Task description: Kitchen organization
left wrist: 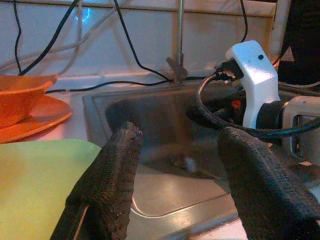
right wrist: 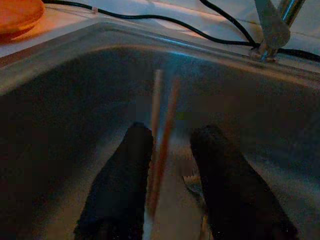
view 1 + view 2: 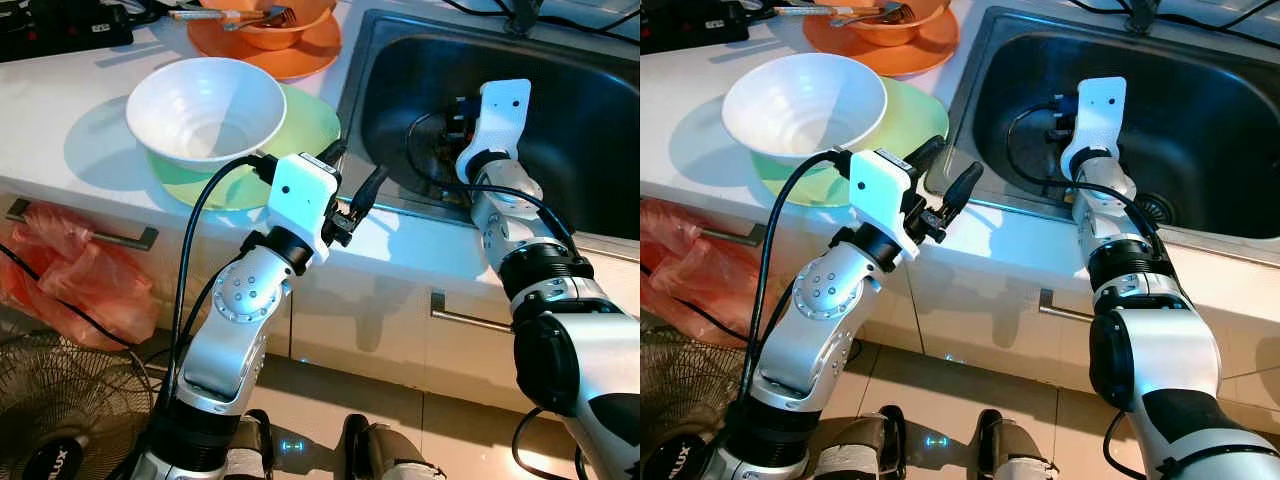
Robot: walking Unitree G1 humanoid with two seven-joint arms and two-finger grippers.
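A white bowl (image 3: 205,110) stands on a light green plate (image 3: 312,120) on the white counter. My left gripper (image 3: 350,175) hovers open and empty at the counter's front edge, between the green plate and the steel sink (image 3: 560,110). My right arm reaches down into the sink, where its white wrist housing (image 3: 500,115) hides the fingers in the eye views. In the right wrist view my right gripper (image 2: 174,131) is open just above the sink floor, with two blurred wooden chopsticks (image 2: 162,115) lying between its fingers, close to one of them.
An orange bowl with cutlery on an orange plate (image 3: 290,55) sits at the back of the counter, beside a black power strip (image 3: 60,25). The faucet (image 1: 180,50) and cables run behind the sink. A red plastic bag (image 3: 70,270) hangs on a drawer handle, above a fan (image 3: 50,420).
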